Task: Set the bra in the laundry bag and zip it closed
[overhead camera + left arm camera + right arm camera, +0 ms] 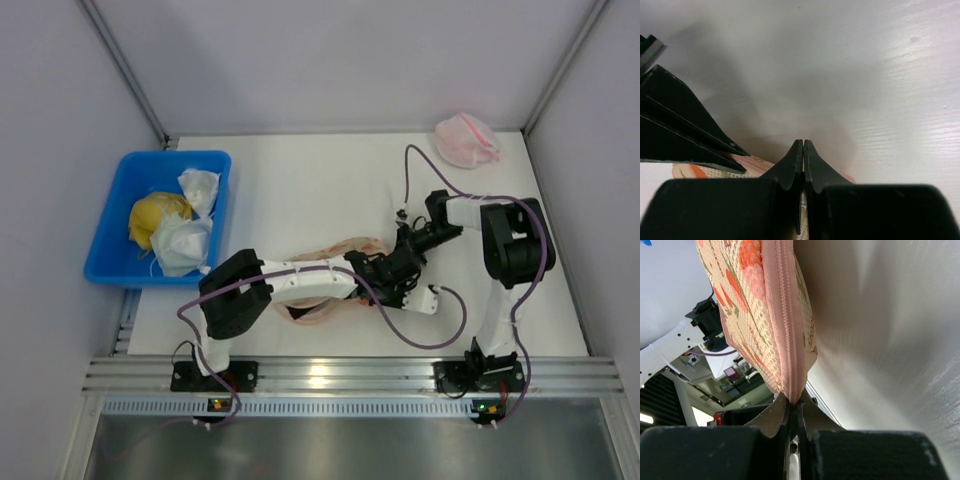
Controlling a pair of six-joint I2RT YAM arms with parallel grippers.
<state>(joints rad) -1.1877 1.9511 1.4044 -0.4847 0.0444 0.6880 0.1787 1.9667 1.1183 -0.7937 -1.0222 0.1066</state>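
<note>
Right wrist view: my right end effector (794, 402) is clamped on the zipper edge of the laundry bag (765, 305) — peach mesh with red-orange marks stands up from my fingertips. My left end effector (803, 149) has its fingers pressed together at the tips; I cannot tell whether they pinch anything. From above, the bag lies mid-counter (300, 180), partly under my left forearm, with both end effectors at its right end. A pink-and-white mesh bundle (467, 140) sits well apart in the far right corner — a blue bin (170, 157) at the left.
</note>
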